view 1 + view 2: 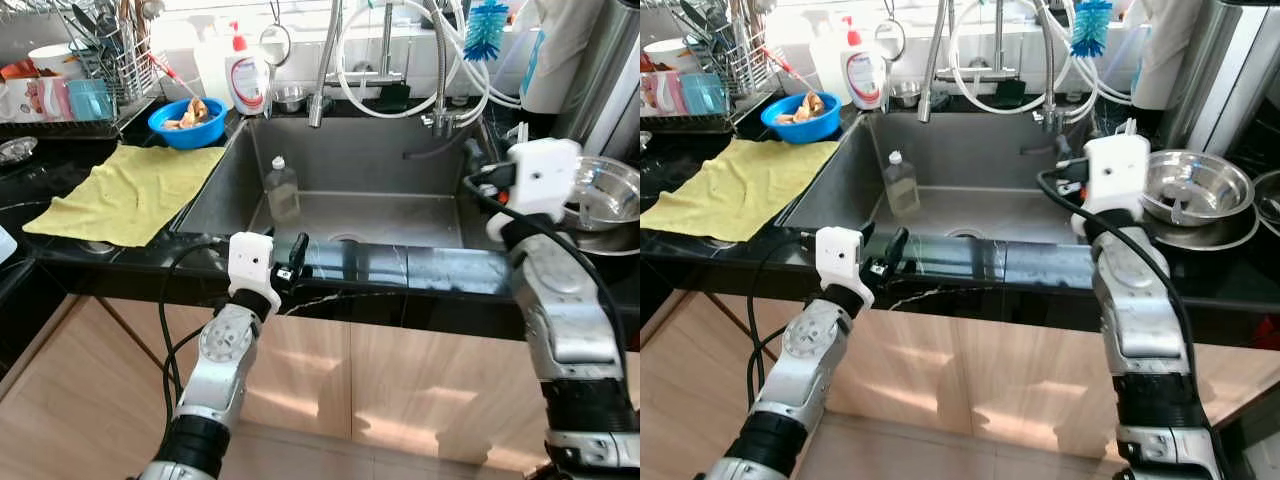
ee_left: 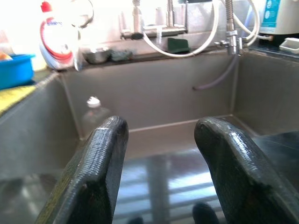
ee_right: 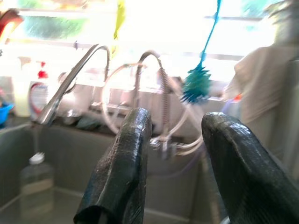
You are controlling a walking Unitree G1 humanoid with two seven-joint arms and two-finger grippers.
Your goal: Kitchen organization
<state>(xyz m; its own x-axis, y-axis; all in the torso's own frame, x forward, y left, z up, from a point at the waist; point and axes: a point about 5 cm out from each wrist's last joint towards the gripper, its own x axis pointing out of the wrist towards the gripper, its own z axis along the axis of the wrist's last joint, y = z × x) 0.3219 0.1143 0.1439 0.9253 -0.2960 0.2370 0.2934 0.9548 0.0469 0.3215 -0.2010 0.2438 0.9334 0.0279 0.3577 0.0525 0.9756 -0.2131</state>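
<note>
A steel sink is set into the black counter in front of me. A clear plastic bottle with a white cap stands upright in the basin near its left wall. My left gripper is low over the sink's front rim and open, with nothing between its fingers; it points toward the bottle. At the sink's right rim my right gripper is raised and open, empty, facing the faucet and hoses. A steel bowl sits on the counter just right of the right wrist.
A yellow cloth lies on the counter left of the sink. Behind it are a blue bowl with food scraps, a dish soap bottle and a dish rack. A blue brush hangs over the taps.
</note>
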